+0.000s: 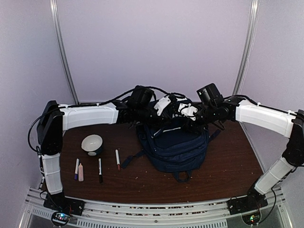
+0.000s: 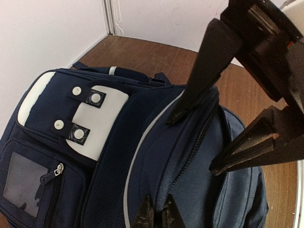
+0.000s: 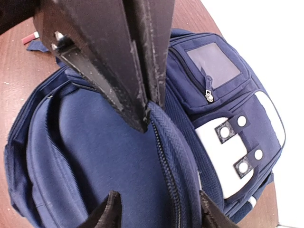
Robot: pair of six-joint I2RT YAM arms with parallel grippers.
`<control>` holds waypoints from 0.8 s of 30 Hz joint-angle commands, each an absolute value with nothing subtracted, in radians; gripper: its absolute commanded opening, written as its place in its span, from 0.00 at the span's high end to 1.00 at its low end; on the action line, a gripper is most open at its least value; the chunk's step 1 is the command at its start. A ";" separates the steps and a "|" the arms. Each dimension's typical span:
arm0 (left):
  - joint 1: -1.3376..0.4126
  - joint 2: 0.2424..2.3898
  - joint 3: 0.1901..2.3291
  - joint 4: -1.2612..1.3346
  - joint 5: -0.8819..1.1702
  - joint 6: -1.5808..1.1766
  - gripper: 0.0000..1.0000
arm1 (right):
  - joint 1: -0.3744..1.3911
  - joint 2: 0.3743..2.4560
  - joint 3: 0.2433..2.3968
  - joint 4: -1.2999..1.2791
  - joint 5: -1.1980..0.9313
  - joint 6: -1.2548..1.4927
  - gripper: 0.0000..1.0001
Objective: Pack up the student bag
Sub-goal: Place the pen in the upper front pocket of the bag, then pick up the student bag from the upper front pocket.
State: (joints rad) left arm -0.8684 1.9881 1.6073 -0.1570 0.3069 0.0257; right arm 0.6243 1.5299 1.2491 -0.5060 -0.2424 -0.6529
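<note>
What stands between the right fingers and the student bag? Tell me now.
Nothing visible. The fingers of the right gripper stand open astride the zipper ridge of the student bag. The left gripper pinches the same ridge just beyond them.

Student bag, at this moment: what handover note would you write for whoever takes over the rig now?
Left gripper: shut, pinching the zip edge at the top of the student bag.
Right gripper: open, fingers astride the same zip edge, not gripping.
Bag: mid-table, with its zipped compartment open.
Done: nothing visibly packed.
Left: the bowl, red-tipped marker, black pen, blue pen and pink tube lie on the table to the bag's left. Likely next: hold the bag open, then load them.
</note>
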 commanded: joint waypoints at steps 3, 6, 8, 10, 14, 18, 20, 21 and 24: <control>-0.864 1.960 1.619 -0.092 0.285 0.032 1.00 | 0.631 1.551 1.294 -0.425 -0.212 -0.658 0.60; -0.864 1.957 1.615 -0.091 0.280 0.034 1.00 | 0.631 1.541 1.278 -0.406 -0.216 -0.641 0.63; -0.864 1.959 1.614 -0.086 0.277 0.033 1.00 | 0.631 1.533 1.270 -0.394 -0.216 -0.632 0.68; -0.864 1.960 1.616 -0.083 0.271 0.031 0.98 | 0.630 1.531 1.267 -0.385 -0.214 -0.626 0.73; -0.864 1.948 1.619 -0.107 0.223 0.016 0.72 | 0.630 1.532 1.259 -0.353 -0.195 -0.602 0.80; -0.864 1.863 1.542 -0.121 0.129 -0.006 0.56 | 0.630 1.529 1.234 -0.310 -0.172 -0.583 0.84; -0.864 1.804 1.485 -0.142 0.058 -0.039 0.53 | 0.630 1.529 1.233 -0.312 -0.173 -0.578 0.85; -0.864 1.772 1.455 -0.159 0.011 -0.065 0.53 | 0.630 1.528 1.233 -0.314 -0.175 -0.576 0.86; -0.864 1.681 1.369 -0.247 -0.137 -0.173 0.51 | 0.631 1.519 1.222 -0.315 -0.188 -0.574 0.86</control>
State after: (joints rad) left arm -0.8654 1.8084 1.4445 -0.1745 0.0799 -0.0456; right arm 0.6285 1.5478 1.2346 -0.3767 -0.1967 -0.6018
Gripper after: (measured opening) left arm 0.485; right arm 0.142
